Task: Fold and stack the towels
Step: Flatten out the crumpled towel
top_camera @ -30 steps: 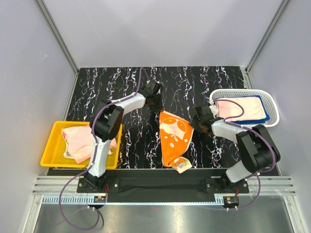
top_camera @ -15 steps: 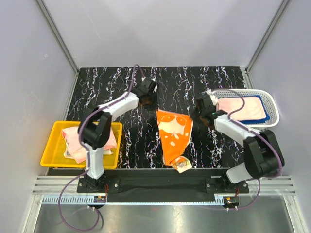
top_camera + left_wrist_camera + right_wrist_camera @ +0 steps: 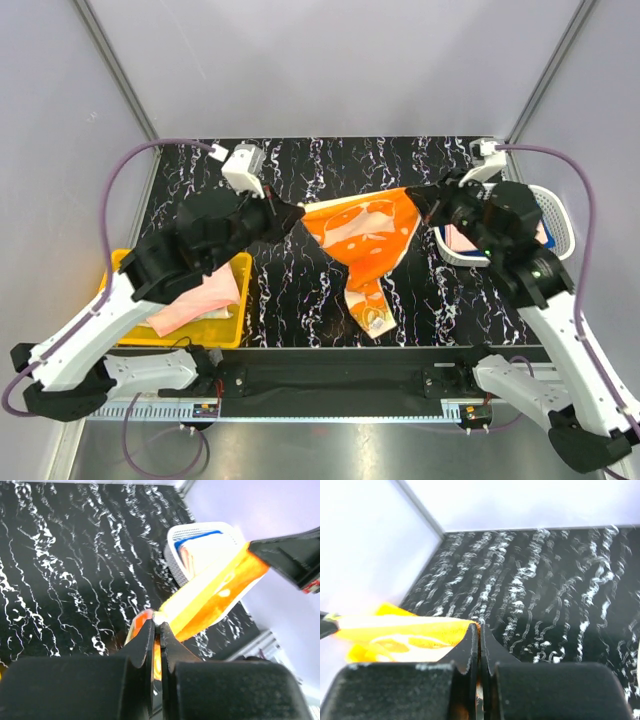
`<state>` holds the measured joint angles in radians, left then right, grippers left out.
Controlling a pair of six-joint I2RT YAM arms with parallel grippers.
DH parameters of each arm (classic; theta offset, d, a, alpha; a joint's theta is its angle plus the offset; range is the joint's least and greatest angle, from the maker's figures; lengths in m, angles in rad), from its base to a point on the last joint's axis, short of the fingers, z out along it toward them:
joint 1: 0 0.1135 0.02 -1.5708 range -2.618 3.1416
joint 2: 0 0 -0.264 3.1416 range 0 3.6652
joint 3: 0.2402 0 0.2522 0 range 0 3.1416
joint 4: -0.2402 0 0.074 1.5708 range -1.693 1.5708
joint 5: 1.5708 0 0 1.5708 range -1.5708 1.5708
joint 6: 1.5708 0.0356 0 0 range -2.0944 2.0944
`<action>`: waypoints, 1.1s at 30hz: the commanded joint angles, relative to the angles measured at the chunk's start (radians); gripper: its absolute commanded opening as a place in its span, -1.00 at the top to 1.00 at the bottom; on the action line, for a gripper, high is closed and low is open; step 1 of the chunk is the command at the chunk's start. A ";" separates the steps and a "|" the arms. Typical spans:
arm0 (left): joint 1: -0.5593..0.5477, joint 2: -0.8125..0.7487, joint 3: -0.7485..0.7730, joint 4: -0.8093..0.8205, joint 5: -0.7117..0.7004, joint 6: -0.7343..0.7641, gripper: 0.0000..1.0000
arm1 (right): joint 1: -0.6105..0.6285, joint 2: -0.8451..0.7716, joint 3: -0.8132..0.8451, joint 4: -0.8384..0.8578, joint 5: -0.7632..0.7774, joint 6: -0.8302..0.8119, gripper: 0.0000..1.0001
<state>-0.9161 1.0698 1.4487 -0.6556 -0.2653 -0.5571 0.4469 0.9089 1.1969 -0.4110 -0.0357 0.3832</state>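
An orange towel (image 3: 365, 235) with white patterns hangs stretched above the black marbled table (image 3: 300, 290), its lower end trailing down near the front. My left gripper (image 3: 297, 212) is shut on its left corner, and my right gripper (image 3: 422, 194) is shut on its right corner. In the left wrist view the orange towel (image 3: 210, 597) runs taut from my left gripper (image 3: 159, 621) to the far jaws. The right wrist view shows the same orange towel (image 3: 405, 635) stretching left from my right gripper (image 3: 479, 626). Pink towels (image 3: 200, 295) lie in the yellow bin (image 3: 112, 300).
A white mesh basket (image 3: 560, 215) at the right holds a pale pink towel on a blue one, partly hidden by my right arm. The yellow bin sits at the left front edge. Grey walls close in the table at the back and sides.
Both grippers closed on the orange towel's upper corners and rose, lifting it off the table and spreading it between them. Both arms swung up high.
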 commanded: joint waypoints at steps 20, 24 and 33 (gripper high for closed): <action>-0.213 -0.071 0.320 -0.088 -0.266 0.029 1.00 | -0.005 -0.045 0.375 -0.195 -0.141 -0.066 1.00; 0.054 0.045 0.409 -0.108 -0.074 0.027 1.00 | -0.007 0.123 0.380 -0.177 -0.086 -0.087 1.00; 0.540 0.468 0.314 0.157 0.422 -0.069 1.00 | -0.172 0.641 0.360 0.104 -0.177 -0.093 1.00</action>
<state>-0.4728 1.4113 1.7931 -0.6285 -0.0216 -0.5972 0.3489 1.4029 1.5566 -0.4149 -0.2127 0.3096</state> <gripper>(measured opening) 0.045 0.021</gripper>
